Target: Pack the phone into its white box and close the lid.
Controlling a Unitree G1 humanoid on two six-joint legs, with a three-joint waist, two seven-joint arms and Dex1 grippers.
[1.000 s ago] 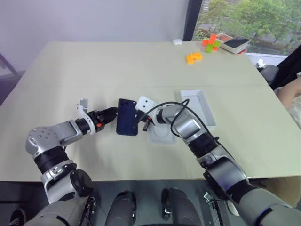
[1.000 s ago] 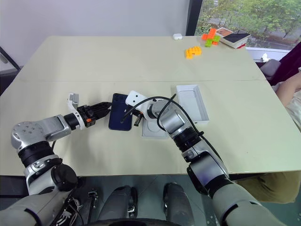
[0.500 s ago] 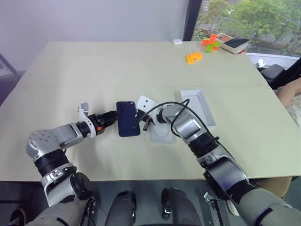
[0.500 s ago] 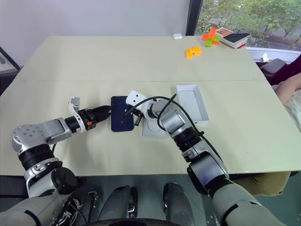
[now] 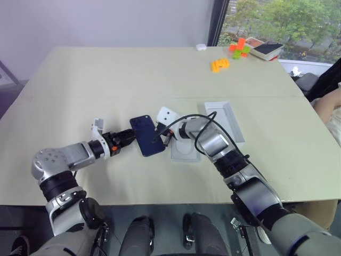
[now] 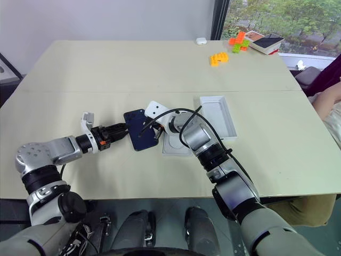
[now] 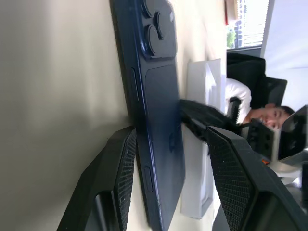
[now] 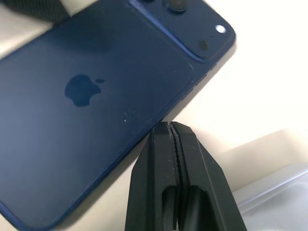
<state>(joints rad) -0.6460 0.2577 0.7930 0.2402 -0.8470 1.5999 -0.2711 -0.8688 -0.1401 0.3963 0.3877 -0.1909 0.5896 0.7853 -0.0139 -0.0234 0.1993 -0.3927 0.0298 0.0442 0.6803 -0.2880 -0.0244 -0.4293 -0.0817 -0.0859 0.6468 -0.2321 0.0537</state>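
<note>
Phone (image 5: 147, 135), slim glossy navy slab with rounded corners and raised camera cluster, lay back-up and askew on the matte beige worktop (image 5: 133, 74), its near end between the ribbed black fingers (image 7: 122, 178) of the left claw (image 5: 129, 138), which stood part open with one finger against the phone's edge. Right claw (image 8: 171, 144) was pressed fully shut, tips at the phone's opposite long edge. Just beyond the right claw sat a flat white insert (image 5: 185, 151), and past it a shallow white rectangular tray (image 5: 224, 120).
</note>
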